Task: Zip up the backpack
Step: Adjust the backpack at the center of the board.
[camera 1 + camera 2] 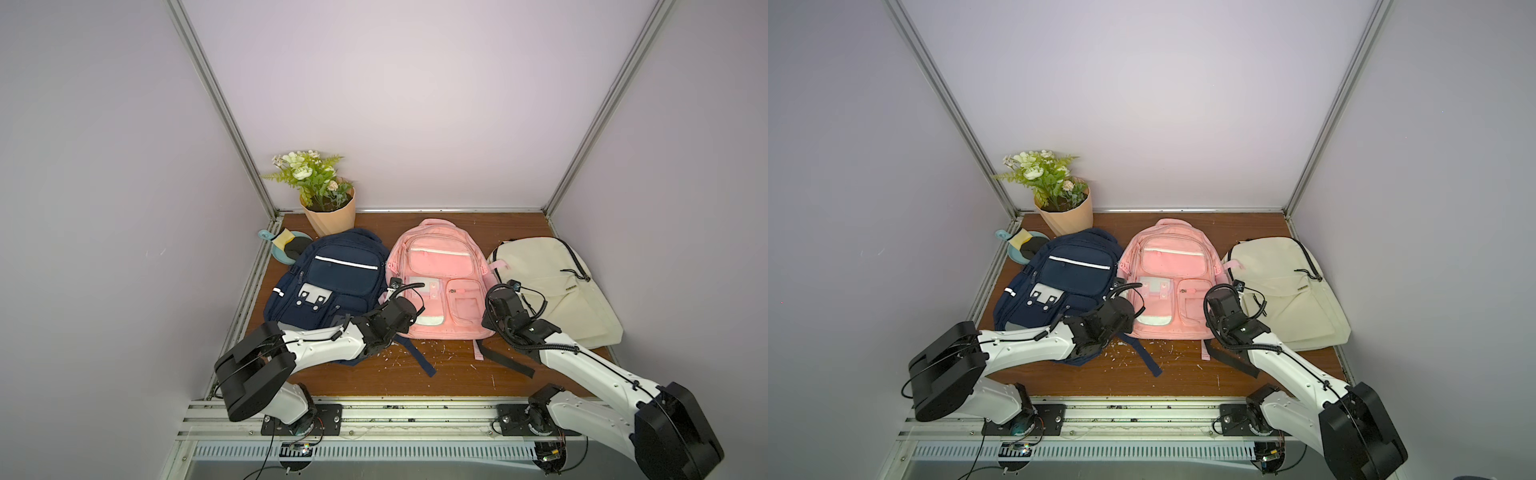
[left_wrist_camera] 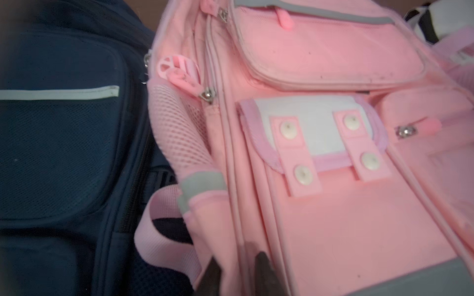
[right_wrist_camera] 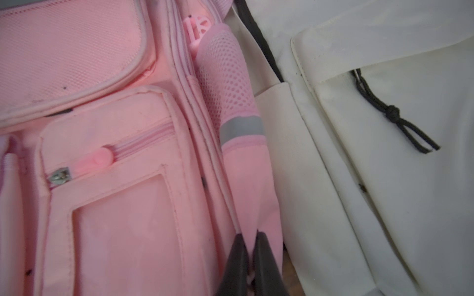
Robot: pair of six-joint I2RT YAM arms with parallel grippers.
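1. Pink fabric school backpack (image 1: 436, 266) lies flat mid-desk with its top toward the back edge. It sits between a navy fabric backpack (image 1: 328, 282) on the left-edge side and a cream canvas backpack (image 1: 548, 278) on the right-edge side. All three are on the brown wooden desk (image 1: 415, 374).
2. Both arms are at the pink one, so I judge it to be the target.
3. Left gripper (image 2: 238, 274) is released, with its jaws parted over the bag's lower left side seam and nothing pinched.
4. Right gripper (image 3: 251, 266) is at the bag's lower right side with a narrow gap and a pink fold running between the tips. Cannot tell if it pinches or is only beside the fold.
5. Handling guess: the shell is soft, floppy and probably light. It will bunch and slide on the wood when tugged, so one gripper should pin the fabric near the zip end.
6. Small silver metal zip slider (image 2: 207, 94) sits on the left side by the pink mesh side pocket (image 2: 177, 123). It is tiny and likely slippery.
7. Better hold is the pink rubbery pull tab (image 2: 179, 77) attached to the slider, pinched flat and pulled along the track.
8. How far that zip is open is unclear.
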